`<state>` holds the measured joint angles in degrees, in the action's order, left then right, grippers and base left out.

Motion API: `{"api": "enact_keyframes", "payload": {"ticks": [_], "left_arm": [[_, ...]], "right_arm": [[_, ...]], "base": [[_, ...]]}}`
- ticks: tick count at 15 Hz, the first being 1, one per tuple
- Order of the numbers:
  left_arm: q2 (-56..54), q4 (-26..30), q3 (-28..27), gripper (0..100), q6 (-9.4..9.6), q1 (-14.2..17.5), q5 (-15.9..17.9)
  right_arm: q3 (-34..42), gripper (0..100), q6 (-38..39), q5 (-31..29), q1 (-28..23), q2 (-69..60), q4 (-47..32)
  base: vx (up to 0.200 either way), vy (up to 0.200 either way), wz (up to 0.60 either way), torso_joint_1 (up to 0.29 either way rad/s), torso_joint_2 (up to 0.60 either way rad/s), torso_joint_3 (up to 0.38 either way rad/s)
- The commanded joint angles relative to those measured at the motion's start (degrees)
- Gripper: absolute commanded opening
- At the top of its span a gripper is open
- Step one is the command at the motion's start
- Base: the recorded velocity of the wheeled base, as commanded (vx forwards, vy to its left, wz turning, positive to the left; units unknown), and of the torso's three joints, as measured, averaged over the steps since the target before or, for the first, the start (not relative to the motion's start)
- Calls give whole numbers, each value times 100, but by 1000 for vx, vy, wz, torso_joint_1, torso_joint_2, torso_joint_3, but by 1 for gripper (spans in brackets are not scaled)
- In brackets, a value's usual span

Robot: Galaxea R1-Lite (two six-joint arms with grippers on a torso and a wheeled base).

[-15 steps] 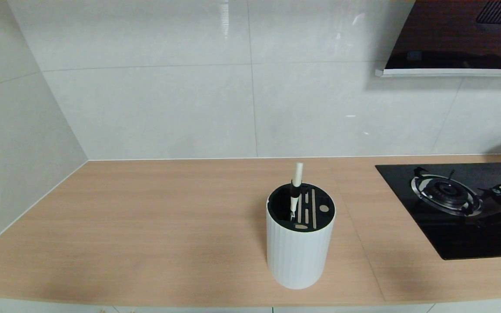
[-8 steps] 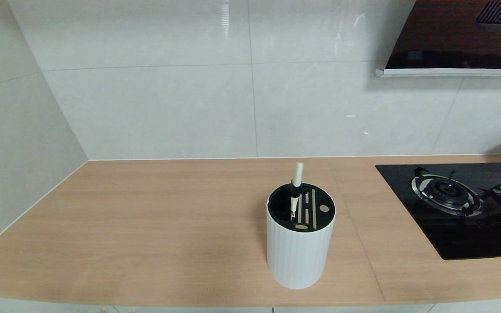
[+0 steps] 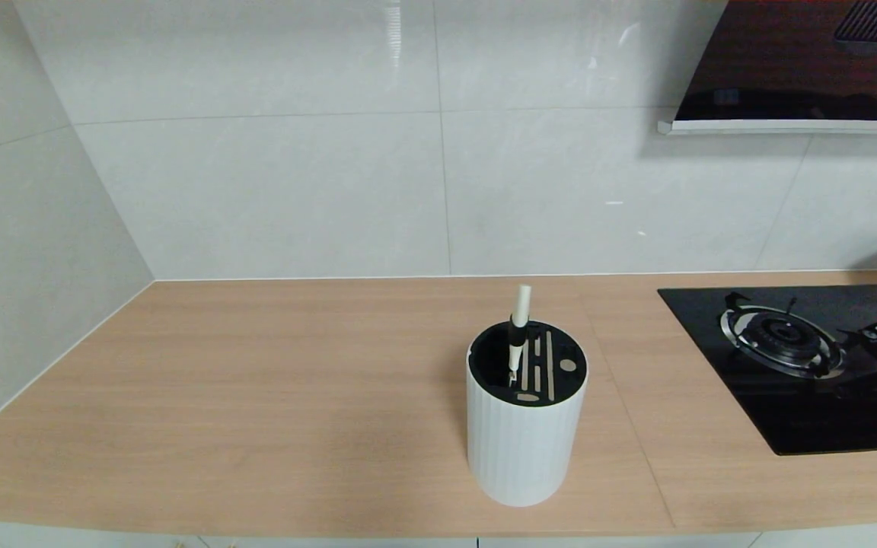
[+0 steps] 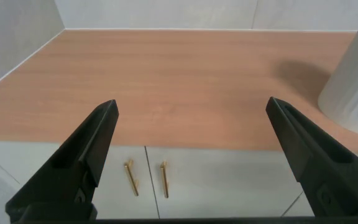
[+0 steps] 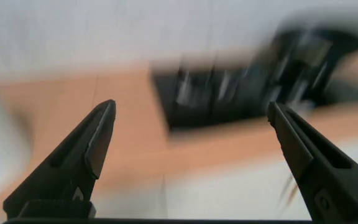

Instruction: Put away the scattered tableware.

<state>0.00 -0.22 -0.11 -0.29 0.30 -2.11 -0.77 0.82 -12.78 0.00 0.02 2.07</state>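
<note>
A white ribbed cylindrical holder [image 3: 524, 438] with a black slotted top stands on the wooden counter [image 3: 294, 396], right of centre near the front edge. A utensil with a white and black handle [image 3: 517, 331] stands upright in its open compartment. My left gripper [image 4: 191, 118] is open and empty, hanging in front of the counter's front edge, with the holder [image 4: 356, 81] off to one side. My right gripper [image 5: 191, 118] is open and empty too, held off the counter's edge and facing the black hob [image 5: 253, 87].
A black glass gas hob [image 3: 804, 358] with a burner ring is set into the counter at the right. A range hood [image 3: 796, 68] hangs above it. Tiled walls close the back and left. Cabinet doors with gold handles [image 4: 146, 179] sit below the counter.
</note>
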Motion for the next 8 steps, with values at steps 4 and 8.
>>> {"api": "enact_keyframes", "payload": {"ticks": [4, 8], "left_arm": [[0, -4, 11, 100, -6, 5, 0], [0, -4, 11, 100, -6, 5, 0]], "right_arm": [[59, 100, -20, 1023, 0, 6, -242], [59, 100, 24, 1014, 0, -2, -234]], "base": [[0, 0, 0, 0, 0, 0], [0, 0, 0, 0, 0, 0]]}}
